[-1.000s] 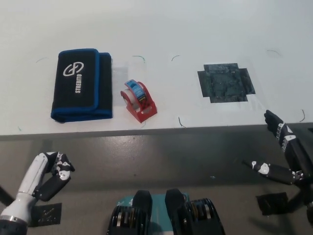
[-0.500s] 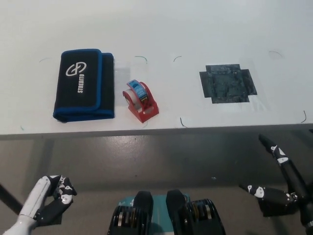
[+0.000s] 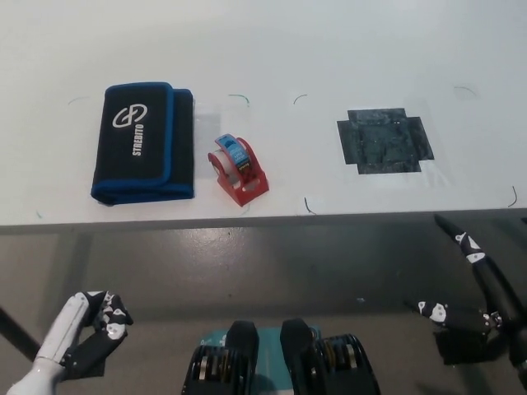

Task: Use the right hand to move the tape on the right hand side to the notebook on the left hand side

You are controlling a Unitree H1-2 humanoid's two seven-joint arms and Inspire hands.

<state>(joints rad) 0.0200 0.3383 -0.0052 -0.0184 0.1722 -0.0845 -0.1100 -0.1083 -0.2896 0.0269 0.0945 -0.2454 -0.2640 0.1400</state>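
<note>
- We see the tape dispenser (image 3: 239,169), red with a blue roll, standing on the white table (image 3: 329,49) just to the right of the notebook, close to it but not on it.
- We take the black, blue-edged folded case (image 3: 142,142) with a white logo for the notebook; it lies flat at the table's left part, near the front edge.
- We find the dispenser standing free, with no hand touching it, and a narrow strip of bare table between it and the case.
- We see our black right hand (image 3: 478,288) at the lower right, below the table's front edge and well apart from the dispenser; its fingers are spread out and it grasps nothing.
- We see our white left hand (image 3: 86,325) resting at the lower left, also below the table edge; its fingers curl inward around nothing.
- We note a dark cross-shaped patch (image 3: 384,141) on the right part of the table, with nothing on it.
- We see small dark curved marks on the table around the dispenser and near the patch.
- We see grey floor (image 3: 272,263) below the table edge, between the two hands.
</note>
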